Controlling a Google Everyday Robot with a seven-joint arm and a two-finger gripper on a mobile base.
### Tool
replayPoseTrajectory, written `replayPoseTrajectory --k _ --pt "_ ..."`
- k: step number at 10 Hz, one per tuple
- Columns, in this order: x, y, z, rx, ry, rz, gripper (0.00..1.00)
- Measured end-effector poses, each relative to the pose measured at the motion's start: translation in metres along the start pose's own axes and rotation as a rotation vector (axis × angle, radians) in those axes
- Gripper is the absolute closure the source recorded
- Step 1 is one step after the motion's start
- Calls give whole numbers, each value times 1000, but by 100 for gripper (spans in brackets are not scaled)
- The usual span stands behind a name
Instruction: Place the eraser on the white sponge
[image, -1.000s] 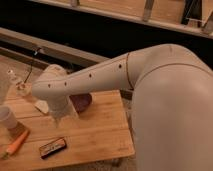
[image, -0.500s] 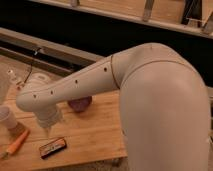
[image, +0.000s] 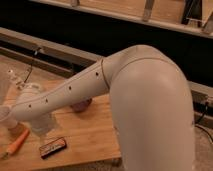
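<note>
- As the arm (image: 65, 92) swung toward the frame's lower left, the gripper (image: 42, 126) dropped near the eraser (image: 52, 147); open or closed, I couldn't tell.
- Eraser lay on the table (image: 95, 135), probably ungrasped; white sponge unseen.

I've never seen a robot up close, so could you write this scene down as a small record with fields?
arm: reaches leftward across the table
gripper: at the arm's end, well above the table, just up-left of the eraser
eraser: lying flat on the wooden table, near its front edge
white sponge: not visible
orange stick: left of the eraser
purple object: partly hidden behind the arm
</note>
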Motion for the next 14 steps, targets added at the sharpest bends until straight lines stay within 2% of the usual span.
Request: replayPoseTrajectory --k 5,8,10,12,14 --pt "-2 4 34 -28 19 -148 35" --pt "-10 4 44 -52 -14 -265 35" --pt "-8 3 51 -76 -10 -325 35" --pt "-7 -1 57 -76 5 -343 35" --pt "-9 -6 65 -53 34 -361 35"
